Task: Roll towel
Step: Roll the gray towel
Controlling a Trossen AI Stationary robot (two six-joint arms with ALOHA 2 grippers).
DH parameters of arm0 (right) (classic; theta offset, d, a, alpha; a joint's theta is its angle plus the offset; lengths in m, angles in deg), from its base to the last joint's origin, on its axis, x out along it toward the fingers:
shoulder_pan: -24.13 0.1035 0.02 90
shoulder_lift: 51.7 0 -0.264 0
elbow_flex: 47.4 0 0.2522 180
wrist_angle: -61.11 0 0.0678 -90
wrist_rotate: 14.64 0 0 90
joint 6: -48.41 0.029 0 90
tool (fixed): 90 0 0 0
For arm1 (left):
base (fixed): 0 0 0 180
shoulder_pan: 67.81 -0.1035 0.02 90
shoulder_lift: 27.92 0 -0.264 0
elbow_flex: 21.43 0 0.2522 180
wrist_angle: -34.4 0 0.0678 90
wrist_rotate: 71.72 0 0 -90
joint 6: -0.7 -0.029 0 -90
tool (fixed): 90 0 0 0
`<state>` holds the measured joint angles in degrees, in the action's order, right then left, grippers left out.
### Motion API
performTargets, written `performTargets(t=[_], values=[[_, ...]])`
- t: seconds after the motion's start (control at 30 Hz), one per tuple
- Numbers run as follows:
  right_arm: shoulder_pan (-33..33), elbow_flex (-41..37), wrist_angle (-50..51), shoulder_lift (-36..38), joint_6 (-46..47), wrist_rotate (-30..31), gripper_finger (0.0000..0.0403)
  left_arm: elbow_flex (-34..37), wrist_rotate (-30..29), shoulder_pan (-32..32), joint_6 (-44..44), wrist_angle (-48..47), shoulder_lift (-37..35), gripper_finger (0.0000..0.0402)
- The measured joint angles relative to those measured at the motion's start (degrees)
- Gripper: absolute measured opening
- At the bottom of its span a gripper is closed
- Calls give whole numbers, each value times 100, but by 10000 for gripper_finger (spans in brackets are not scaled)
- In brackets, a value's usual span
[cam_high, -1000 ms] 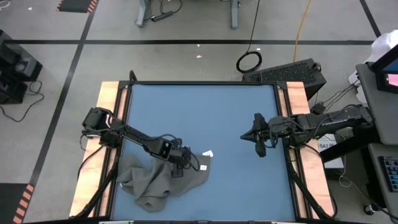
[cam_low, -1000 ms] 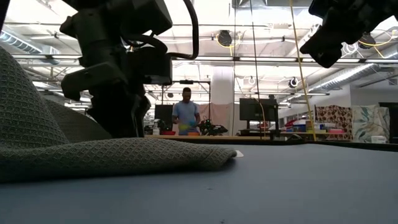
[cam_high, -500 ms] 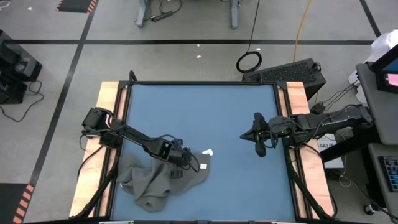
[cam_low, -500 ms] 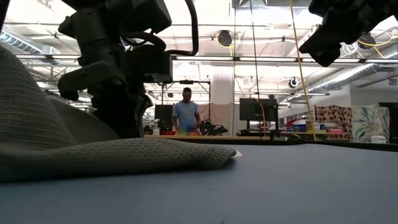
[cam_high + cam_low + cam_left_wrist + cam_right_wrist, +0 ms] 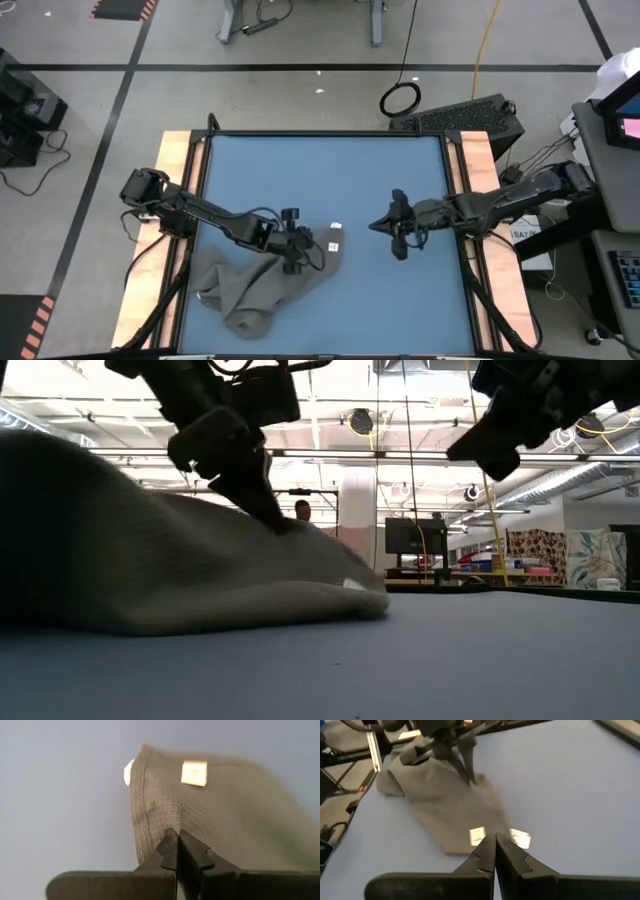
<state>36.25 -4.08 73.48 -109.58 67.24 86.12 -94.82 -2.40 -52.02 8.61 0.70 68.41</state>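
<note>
My left tool (image 5: pixel 297 262) is clenched on a fold of the towel (image 5: pixel 255 285), its fingers (image 5: pixel 176 851) pinched together into the weave a little way in from the corner that carries the small white tag (image 5: pixel 194 773). The towel lies crumpled on the blue tabletop (image 5: pixel 330 180) toward its near left part, bunched into a heap behind my grip and flattening out to the tagged corner, which points toward the middle. My right tool (image 5: pixel 397 245) hangs above the bare tabletop just beyond that corner, fingers (image 5: pixel 495 851) pressed together on nothing, clear of the cloth.
</note>
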Motion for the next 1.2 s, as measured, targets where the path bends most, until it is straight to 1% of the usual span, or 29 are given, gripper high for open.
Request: performTargets(t=[0.07, 0.13, 0.23, 0.37, 0.6, 0.7, 0.87, 1.0, 1.2], values=[[69, 1, -144, -311, 17, -9, 0, -44, -166, 1, -209, -68, -31, 5], [119, -1, -412, -638, 131, -7, 2, -94, -281, -32, -313, 145, -57, 5], [120, 0, -659, -1113, 336, -1, 10, -77, -502, -85, -465, 173, -167, 5], [119, 0, -1104, -1744, 446, 274, 29, -79, -616, -168, -610, 250, -235, 5], [112, 0, -2034, -2598, 323, 297, 70, -81, -684, -328, -972, 415, -245, 5], [112, 1, -2468, -2847, 249, 377, 86, -81, -687, -377, -1098, 542, -245, 5], [112, 0, -2527, -3020, 9, 909, 107, -81, -688, -393, -1378, 771, -245, 5], [110, 2, -2586, -3018, 3, 1000, 115, -81, -689, -391, -1471, 854, -333, 5], [110, 5, -2952, -3115, 415, 1079, 116, -84, -689, -410, -1451, 907, -722, 5]])
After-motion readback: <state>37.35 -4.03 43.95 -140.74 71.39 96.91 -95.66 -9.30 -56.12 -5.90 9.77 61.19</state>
